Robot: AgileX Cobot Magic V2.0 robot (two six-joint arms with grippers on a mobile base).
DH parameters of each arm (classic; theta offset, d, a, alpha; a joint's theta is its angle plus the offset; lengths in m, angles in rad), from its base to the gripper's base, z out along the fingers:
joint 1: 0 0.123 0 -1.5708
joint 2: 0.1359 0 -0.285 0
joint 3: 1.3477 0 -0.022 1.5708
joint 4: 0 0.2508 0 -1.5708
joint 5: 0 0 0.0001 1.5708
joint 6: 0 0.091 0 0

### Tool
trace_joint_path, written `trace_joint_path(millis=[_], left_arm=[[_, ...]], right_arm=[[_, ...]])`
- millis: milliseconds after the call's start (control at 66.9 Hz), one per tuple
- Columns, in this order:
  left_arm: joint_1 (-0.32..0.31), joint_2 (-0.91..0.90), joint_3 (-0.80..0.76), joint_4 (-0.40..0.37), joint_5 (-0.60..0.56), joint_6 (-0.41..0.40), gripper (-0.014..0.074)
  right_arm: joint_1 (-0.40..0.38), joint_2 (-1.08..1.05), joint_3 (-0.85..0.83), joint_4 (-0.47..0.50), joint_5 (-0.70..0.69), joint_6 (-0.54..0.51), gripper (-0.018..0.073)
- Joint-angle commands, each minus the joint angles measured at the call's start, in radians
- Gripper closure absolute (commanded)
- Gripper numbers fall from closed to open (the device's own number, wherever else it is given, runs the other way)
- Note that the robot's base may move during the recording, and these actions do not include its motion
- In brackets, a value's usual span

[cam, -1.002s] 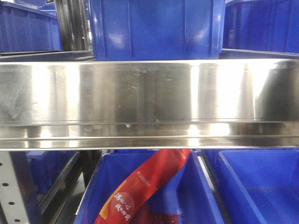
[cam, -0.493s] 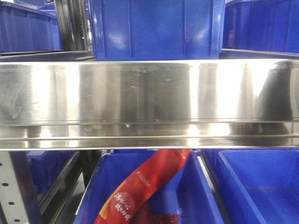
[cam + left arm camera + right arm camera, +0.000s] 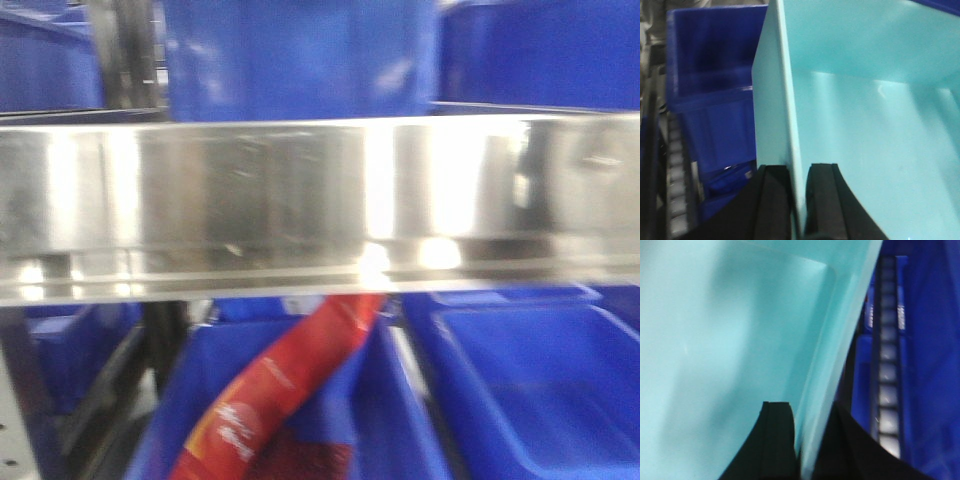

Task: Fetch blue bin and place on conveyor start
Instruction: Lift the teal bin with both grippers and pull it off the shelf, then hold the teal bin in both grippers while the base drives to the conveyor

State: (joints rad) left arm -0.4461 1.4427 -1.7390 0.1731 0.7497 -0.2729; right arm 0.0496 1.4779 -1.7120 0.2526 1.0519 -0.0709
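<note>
The blue bin [image 3: 870,115] is a light turquoise tub that fills most of the left wrist view. My left gripper [image 3: 799,172] is shut on its left wall, one black finger outside and one inside. In the right wrist view the same blue bin [image 3: 725,335] fills the left side, and my right gripper [image 3: 807,415] is shut on its right wall and rim. The bin and both grippers are out of sight in the front view. The conveyor start is out of view.
A shiny steel shelf rail [image 3: 320,200] spans the front view, with dark blue crates [image 3: 300,55] above and below it. A red packet [image 3: 280,385] lies in the lower middle crate. Dark blue crates [image 3: 710,90] and a roller track [image 3: 887,365] flank the bin.
The front view has gone blurred and the shelf, crates and red packet have shifted left and slightly up in the picture.
</note>
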Motion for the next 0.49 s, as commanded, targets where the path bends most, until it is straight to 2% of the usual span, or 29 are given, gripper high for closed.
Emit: trace_joint_path(millis=[0, 479], left_arm=[[-0.001, -0.013, -0.012, -0.009, -0.094, 0.005, 0.0708], [-0.001, -0.013, -0.012, -0.009, -0.094, 0.005, 0.0708]], right_arm=[[-0.006, -0.004, -0.008, -0.028, -0.011, -0.032, 0.0712], [-0.006, -0.004, -0.008, -0.028, -0.011, -0.032, 0.0712]])
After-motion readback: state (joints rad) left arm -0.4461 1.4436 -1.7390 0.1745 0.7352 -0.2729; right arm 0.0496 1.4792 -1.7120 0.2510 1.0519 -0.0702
